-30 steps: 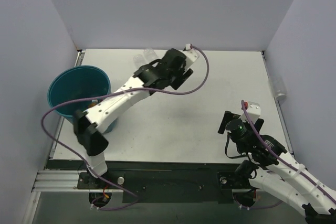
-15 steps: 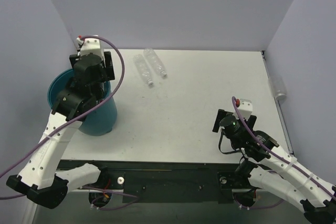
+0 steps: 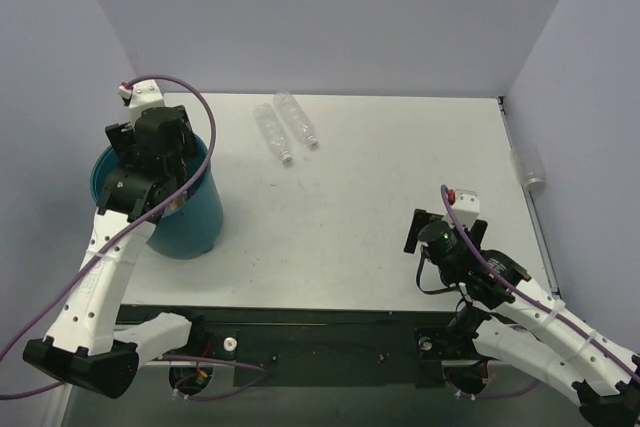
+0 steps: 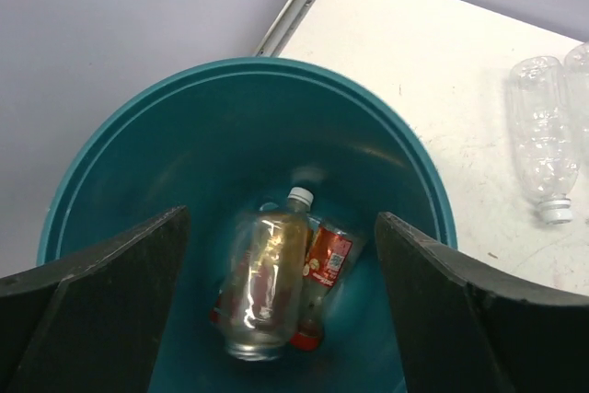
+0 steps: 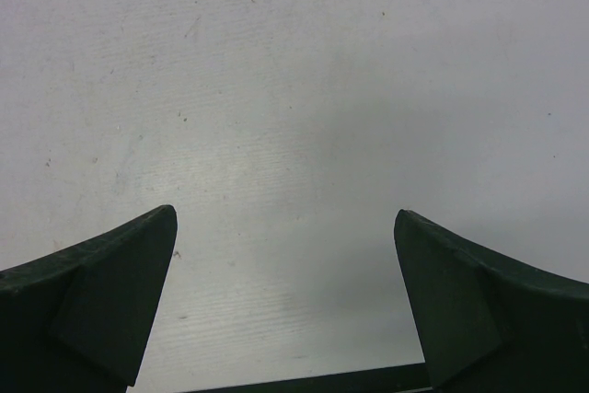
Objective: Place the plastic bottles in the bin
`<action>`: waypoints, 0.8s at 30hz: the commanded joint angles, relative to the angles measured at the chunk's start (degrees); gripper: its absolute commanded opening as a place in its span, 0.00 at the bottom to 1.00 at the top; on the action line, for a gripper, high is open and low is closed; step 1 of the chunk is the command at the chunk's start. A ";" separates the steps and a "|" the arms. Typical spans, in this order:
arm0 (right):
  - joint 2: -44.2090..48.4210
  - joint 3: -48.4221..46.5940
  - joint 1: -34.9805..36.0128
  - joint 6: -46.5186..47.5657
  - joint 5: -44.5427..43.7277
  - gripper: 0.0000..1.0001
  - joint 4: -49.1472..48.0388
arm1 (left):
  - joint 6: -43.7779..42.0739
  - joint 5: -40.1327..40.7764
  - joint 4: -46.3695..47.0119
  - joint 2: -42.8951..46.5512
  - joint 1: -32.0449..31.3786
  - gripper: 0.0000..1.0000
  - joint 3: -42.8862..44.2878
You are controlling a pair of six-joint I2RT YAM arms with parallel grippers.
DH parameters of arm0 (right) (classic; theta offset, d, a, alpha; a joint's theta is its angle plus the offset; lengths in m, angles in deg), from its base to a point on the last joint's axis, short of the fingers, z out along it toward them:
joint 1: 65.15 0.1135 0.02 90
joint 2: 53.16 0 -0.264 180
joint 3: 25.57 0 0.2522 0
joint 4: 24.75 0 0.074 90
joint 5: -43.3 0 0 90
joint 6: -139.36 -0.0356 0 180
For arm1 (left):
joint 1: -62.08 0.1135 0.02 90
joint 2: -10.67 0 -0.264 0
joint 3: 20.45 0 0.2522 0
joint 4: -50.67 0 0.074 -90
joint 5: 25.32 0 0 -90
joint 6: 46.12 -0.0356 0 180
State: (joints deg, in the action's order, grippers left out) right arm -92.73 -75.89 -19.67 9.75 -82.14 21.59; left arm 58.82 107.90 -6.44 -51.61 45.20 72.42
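Sitting deep in the teal bin [image 4: 166, 154], a clear bottle [image 4: 267, 292] and a red-labelled bottle [image 4: 329, 260] lie directly below the left claw [image 4: 278, 227], its jaws spread wide and gripping nothing. Two more clear bottles [image 3: 270, 133] lie side by side on the worktop [image 3: 400, 167]. The right claw [image 5: 285, 227] hangs wide apart near the front edge.

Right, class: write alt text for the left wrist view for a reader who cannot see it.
The open left gripper looks down into the teal bin, which holds a blurred clear bottle and a crushed red-labelled bottle. On the white table to the right lie two more clear bottles, one cut off by the frame.
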 commanded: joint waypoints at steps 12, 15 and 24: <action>0.81 0.78 0.58 -2.48 -0.07 0.99 -0.33 | 2.90 -1.47 -1.74 -32.44 -16.24 0.94 34.43; 1.51 0.26 0.67 -3.27 -0.59 0.98 0.73 | 4.57 -1.30 -2.70 -42.01 -16.78 0.94 41.18; 4.68 0.08 0.67 -5.03 -1.65 0.98 4.07 | 14.40 2.31 -4.47 -62.42 -17.48 0.94 51.85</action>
State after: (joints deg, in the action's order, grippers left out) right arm -88.82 -75.43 -19.30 6.45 -81.66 22.68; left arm 67.10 107.42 -10.44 -109.82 27.97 121.12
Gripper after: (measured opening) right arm 0.986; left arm 0.938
